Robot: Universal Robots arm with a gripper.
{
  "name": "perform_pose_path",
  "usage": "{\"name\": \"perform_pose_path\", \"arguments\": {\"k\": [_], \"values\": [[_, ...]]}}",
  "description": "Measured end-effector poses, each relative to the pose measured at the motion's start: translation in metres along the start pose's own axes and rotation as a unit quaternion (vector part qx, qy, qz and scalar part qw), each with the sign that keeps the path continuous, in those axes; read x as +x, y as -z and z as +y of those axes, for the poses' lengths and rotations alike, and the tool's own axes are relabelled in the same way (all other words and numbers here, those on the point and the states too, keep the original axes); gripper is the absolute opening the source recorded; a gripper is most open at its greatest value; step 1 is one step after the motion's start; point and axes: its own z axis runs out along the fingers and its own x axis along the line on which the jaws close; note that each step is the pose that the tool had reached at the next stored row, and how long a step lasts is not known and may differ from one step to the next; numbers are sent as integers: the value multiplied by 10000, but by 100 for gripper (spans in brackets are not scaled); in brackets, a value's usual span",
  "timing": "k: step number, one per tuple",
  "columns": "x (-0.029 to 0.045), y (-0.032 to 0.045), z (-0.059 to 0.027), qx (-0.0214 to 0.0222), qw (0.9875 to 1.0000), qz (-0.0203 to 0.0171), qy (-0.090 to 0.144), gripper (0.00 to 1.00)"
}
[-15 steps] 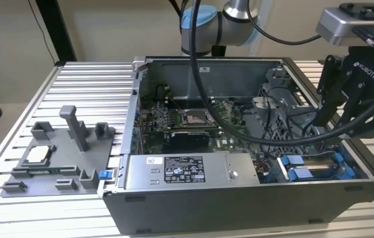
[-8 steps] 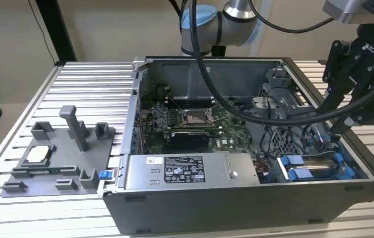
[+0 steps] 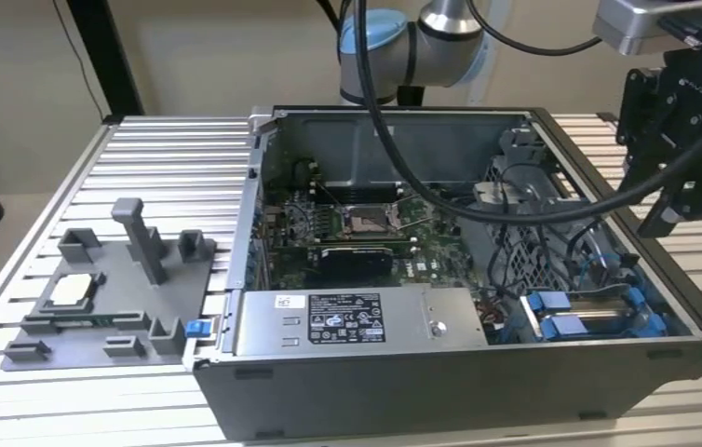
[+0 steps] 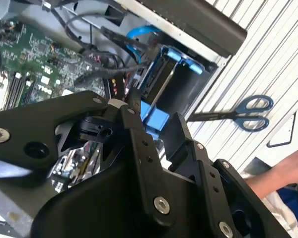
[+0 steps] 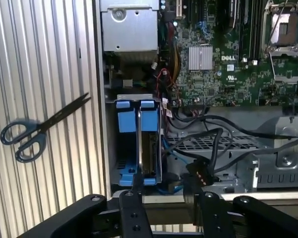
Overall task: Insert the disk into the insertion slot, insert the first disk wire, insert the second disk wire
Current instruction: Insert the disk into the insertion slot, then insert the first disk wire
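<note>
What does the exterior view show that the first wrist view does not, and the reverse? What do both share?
The exterior view adds the grey fixture on the ribbed table, on the exterior view's left, and the arm's blue-capped joint. The first wrist view adds the scissors lying outside the case wall. Both share the motherboard, the insertion slot with blue tabs, and the gripper, jaws apart.

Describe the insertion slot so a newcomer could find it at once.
Find the open computer case on the ribbed table. In its nearer corner at the exterior view's right, beside the grey stickered box, sits the insertion slot. Bright blue tabs set it apart.
</note>
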Motion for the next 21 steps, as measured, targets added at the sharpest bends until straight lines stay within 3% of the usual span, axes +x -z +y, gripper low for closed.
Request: {"name": "perform_pose_path", "arguments": {"k": [2,8,14,21], "values": [[-61,-5,5,84,10000,11,18,100],[-189,-33,70,121,9998,116,97,100],[-365,-112,109,216,9995,134,182,100],[-374,-136,134,223,9989,280,302,100]]}}
